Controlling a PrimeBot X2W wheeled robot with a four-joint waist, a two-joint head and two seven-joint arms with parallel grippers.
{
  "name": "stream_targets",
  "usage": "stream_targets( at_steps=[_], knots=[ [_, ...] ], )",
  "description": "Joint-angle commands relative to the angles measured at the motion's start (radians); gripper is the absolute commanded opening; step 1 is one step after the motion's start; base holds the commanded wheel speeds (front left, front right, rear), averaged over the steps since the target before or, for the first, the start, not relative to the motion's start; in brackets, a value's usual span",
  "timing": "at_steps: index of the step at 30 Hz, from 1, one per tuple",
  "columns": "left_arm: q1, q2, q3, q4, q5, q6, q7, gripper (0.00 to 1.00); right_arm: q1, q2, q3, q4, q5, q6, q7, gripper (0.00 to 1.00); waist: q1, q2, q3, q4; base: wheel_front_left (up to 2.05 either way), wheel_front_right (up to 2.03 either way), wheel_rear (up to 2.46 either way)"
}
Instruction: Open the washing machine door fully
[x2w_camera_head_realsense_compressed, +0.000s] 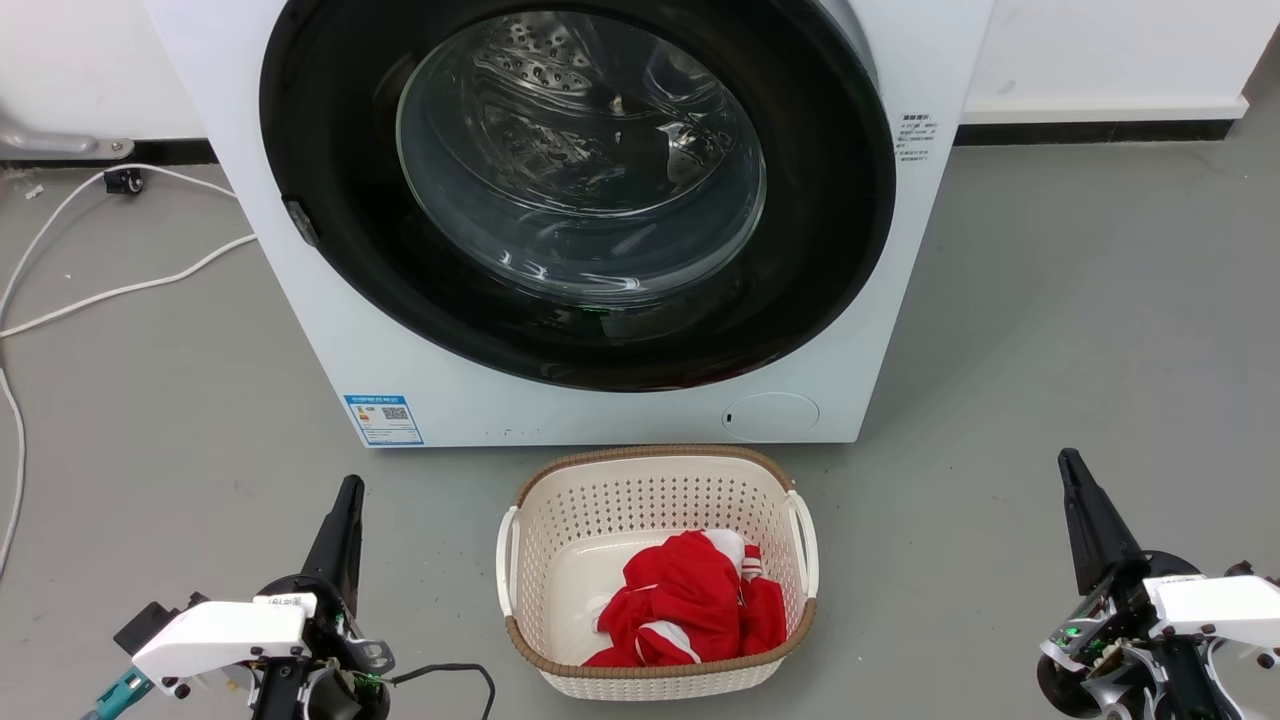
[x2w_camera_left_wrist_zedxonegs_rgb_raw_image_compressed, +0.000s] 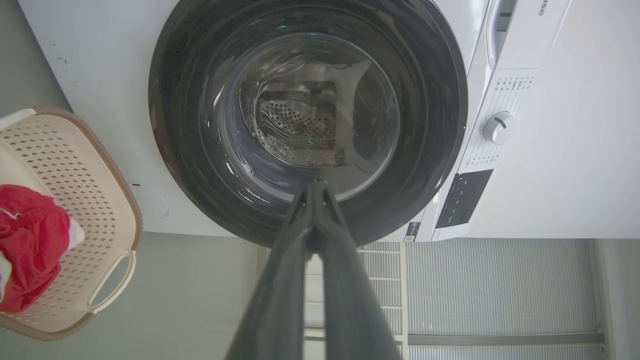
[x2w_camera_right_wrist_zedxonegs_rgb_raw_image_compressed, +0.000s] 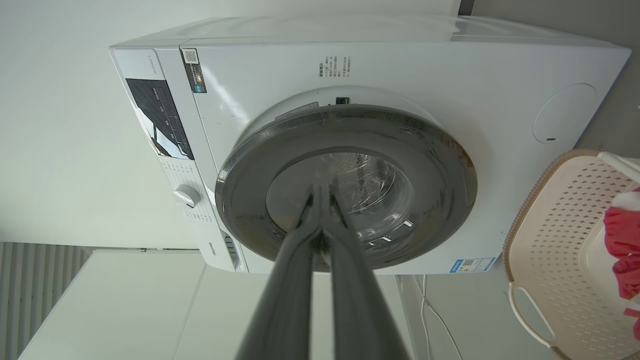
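Note:
The washing machine (x2w_camera_head_realsense_compressed: 300, 330) is a white front-loader filling the top of the head view. Its round glossy black washing machine door (x2w_camera_head_realsense_compressed: 330, 150) with a bulging glass window stands ajar, a small grey catch (x2w_camera_head_realsense_compressed: 300, 222) on its left rim. Through the glass I see the perforated drum. My left gripper (x2w_camera_head_realsense_compressed: 350, 490) sits low at the left, shut and empty, well short of the machine. My right gripper (x2w_camera_head_realsense_compressed: 1072, 465) is low at the right, also shut and empty. Both wrist views look along closed fingers (x2w_camera_left_wrist_zedxonegs_rgb_raw_image_compressed: 307, 220) (x2w_camera_right_wrist_zedxonegs_rgb_raw_image_compressed: 305, 225) at the door (x2w_camera_left_wrist_zedxonegs_rgb_raw_image_compressed: 190, 100) (x2w_camera_right_wrist_zedxonegs_rgb_raw_image_compressed: 425, 165).
A cream laundry basket (x2w_camera_head_realsense_compressed: 655, 455) with red clothes (x2w_camera_head_realsense_compressed: 690, 600) stands on the grey floor just in front of the machine, between my arms. White cables (x2w_camera_head_realsense_compressed: 100, 290) run over the floor at the left. A blue label (x2w_camera_head_realsense_compressed: 383, 418) and a round service flap (x2w_camera_head_realsense_compressed: 770, 415) mark the machine's lower front.

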Motion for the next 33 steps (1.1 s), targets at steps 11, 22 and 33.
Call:
stream_targets(
  at_steps=[11, 22, 33],
  knots=[
    [0.005, -0.001, -0.037, -0.019, 0.022, 0.001, -0.043, 1.00, 0.022, 0.001, 0.023, -0.024, -0.024, 0.000, -0.043, 1.00, 0.0000, 0.0000, 0.001, 0.000, 0.00, 0.00, 0.00],
    [-0.012, 0.002, -0.069, -0.122, 0.266, 0.000, -0.102, 1.00, 0.029, 0.000, 0.033, -0.116, -0.293, 0.000, -0.102, 1.00, 0.0000, 0.0000, 0.002, -0.003, 0.00, 0.00, 0.00],
    [-0.016, 0.004, -0.087, -0.169, 0.515, 0.000, -0.146, 1.00, 0.046, -0.009, 0.078, -0.191, -0.642, 0.000, -0.146, 1.00, 0.0000, 0.0000, 0.002, -0.007, 0.00, 0.00, 0.00]
  ],
)
